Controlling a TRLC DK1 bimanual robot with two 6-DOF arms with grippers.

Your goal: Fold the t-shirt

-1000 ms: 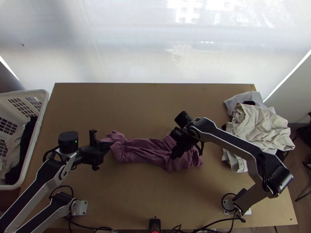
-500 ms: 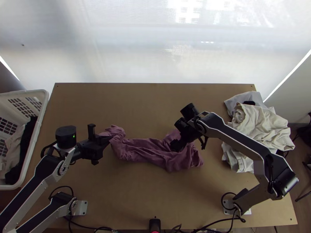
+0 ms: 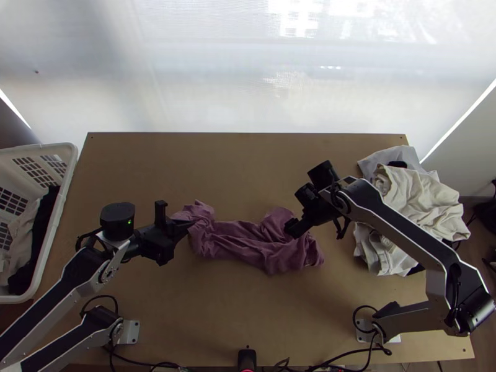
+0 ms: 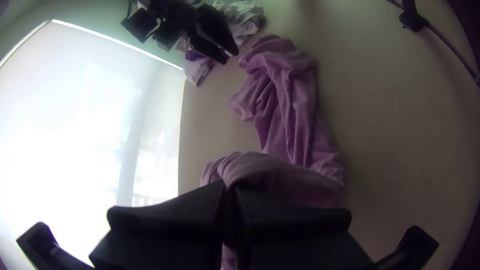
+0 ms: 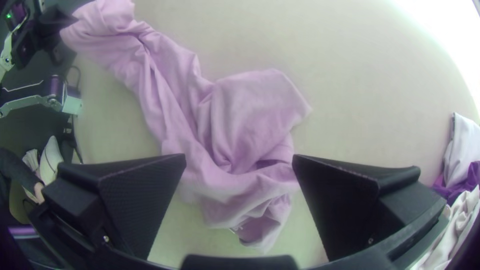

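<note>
T-shirt (image 3: 239,248) lies bunched in a long purple band across the middle of the table (image 3: 235,328) in the top view, its end toward the basket (image 3: 38,260) at the left gripper (image 3: 188,225). The right gripper (image 3: 291,232) is at the shirt's other part, near the pile of clothes (image 3: 412,198). In the left wrist view, the left gripper (image 4: 230,186) pinches a gathered fold of the shirt between its two fingers. In the right wrist view, the right gripper (image 5: 239,159) has its fingers spread wide, with crumpled shirt showing in the gap.
</note>
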